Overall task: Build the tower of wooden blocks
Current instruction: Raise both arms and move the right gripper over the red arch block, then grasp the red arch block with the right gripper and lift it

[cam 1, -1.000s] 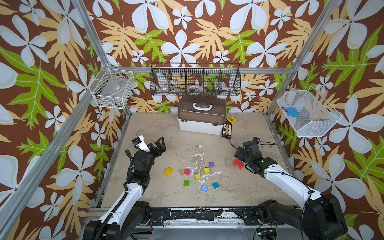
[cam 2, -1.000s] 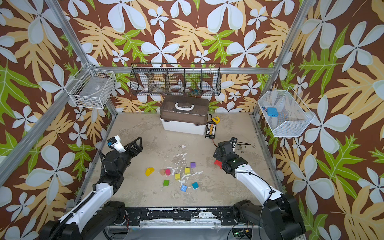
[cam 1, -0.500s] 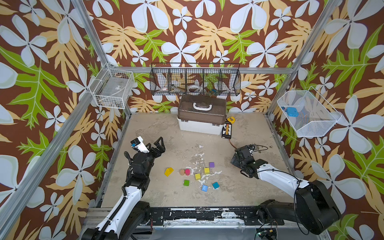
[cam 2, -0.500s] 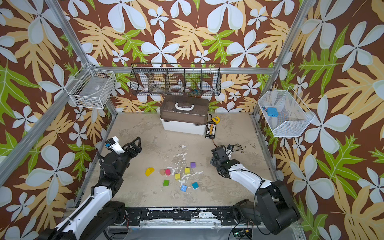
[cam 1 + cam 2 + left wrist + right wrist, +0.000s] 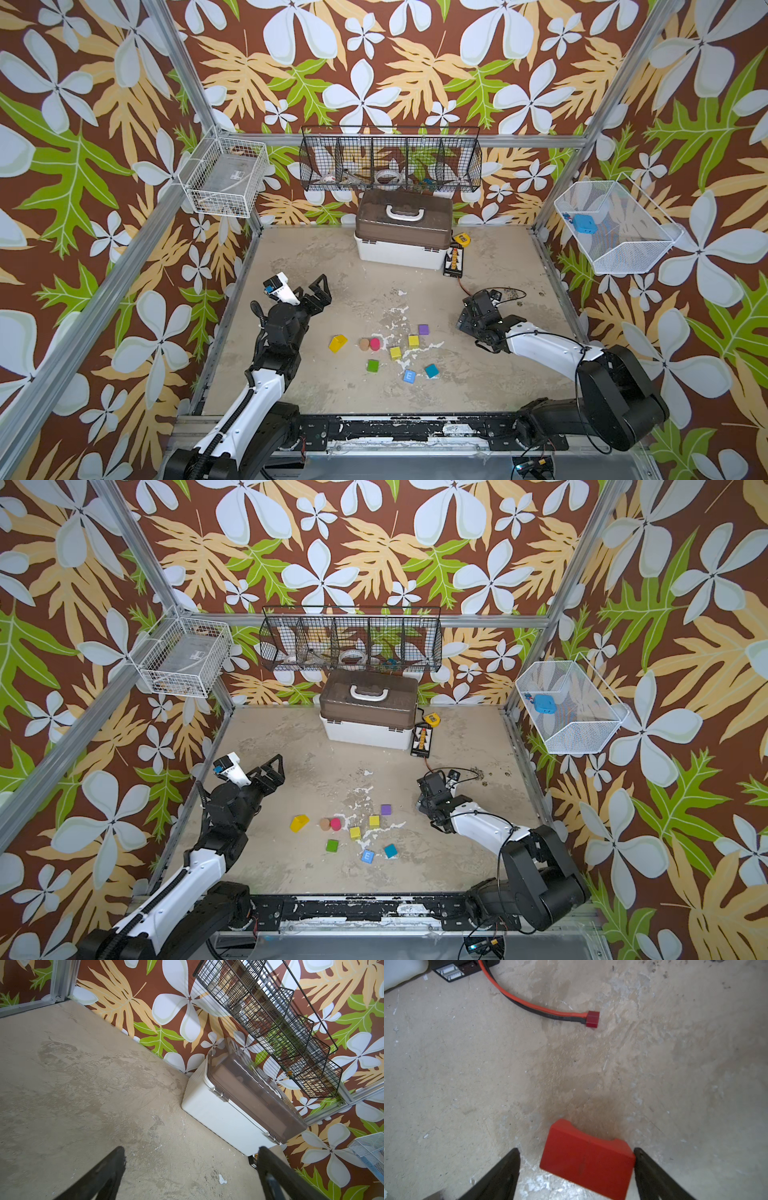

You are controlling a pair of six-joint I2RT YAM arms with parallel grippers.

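The tower's wood blocks lie singly on the table, none on another: yellow wedge point(image 5: 337, 343), tan cylinder point(image 5: 364, 343), pink cylinder point(image 5: 375, 343), two yellow cubes point(image 5: 395, 353), purple cube point(image 5: 423, 329), green cube point(image 5: 372, 365), blue "E" cube point(image 5: 409, 376), teal cube point(image 5: 431, 370). My right gripper point(image 5: 467, 325) point(image 5: 576, 1150) is low at the right, open astride the red arch point(image 5: 586, 1159). One finger point(image 5: 645, 1167) touches the arch's end; the other stands apart. In both top views the arch is hidden under that gripper. My left gripper point(image 5: 318, 293) point(image 5: 191, 1149) hovers open and empty at the left.
A white box with a brown lid point(image 5: 401, 249) stands at the back. Beside it lie a black charger board point(image 5: 454, 261) and a yellow tape measure point(image 5: 460, 238). A red-black cable point(image 5: 529, 1004) ends just beyond the arch. Wire baskets point(image 5: 390, 160) hang on the walls.
My right gripper has come down and leftward over the red arch, which showed beside it a second ago, and its jaws have narrowed a little. The left arm has hardly moved.
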